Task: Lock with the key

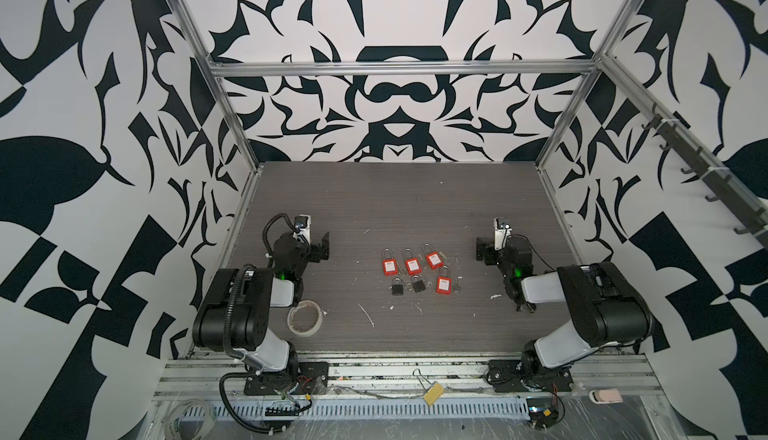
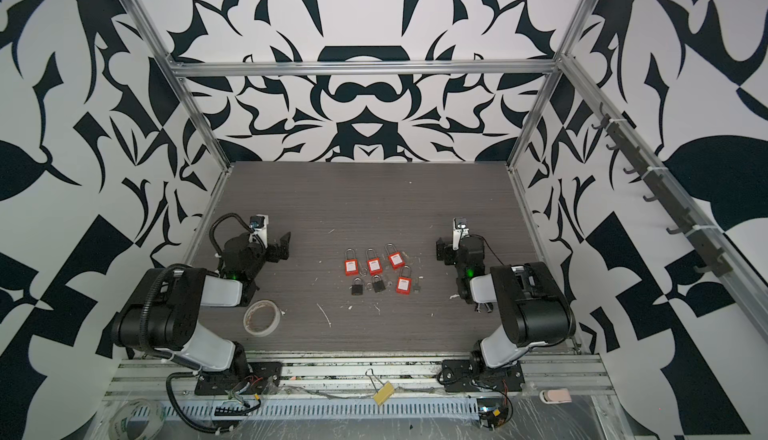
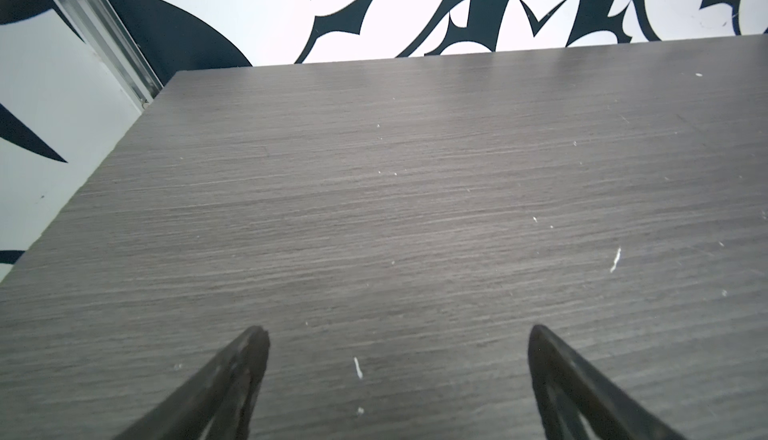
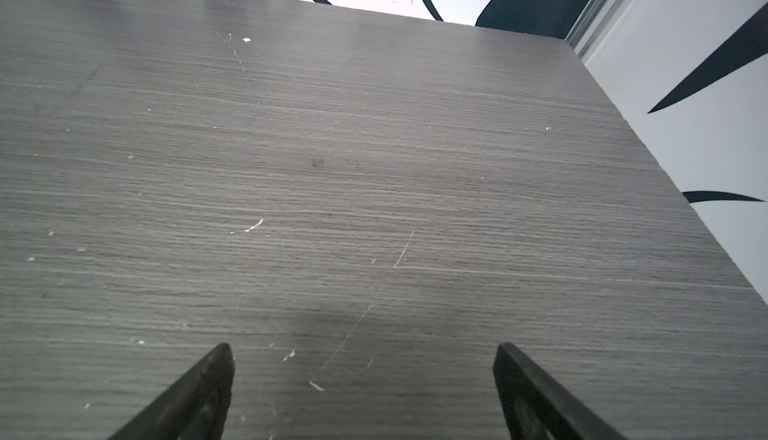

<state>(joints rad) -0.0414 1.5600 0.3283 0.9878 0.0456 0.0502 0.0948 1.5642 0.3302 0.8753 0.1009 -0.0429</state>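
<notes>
Four red padlocks (image 1: pixel 412 264) and two black padlocks (image 1: pixel 397 288) lie mid-table. A key (image 1: pixel 457 288) sits just beside the near-right red one. Tape roll (image 1: pixel 305 317) is near the L arm, apart from the locks. L gripper (image 3: pixel 399 334) and R gripper (image 4: pixel 363 350) are both spread wide and empty, flanking the cluster. Bare table (image 1: pixel 395 201) behind.

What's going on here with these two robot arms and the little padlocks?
Nothing is being handled right now. The left pincer and right pincer both hang open and empty at the sides of the table. Four red padlocks and two black padlocks lie in the middle, untouched, with what looks like a key beside one.
</notes>
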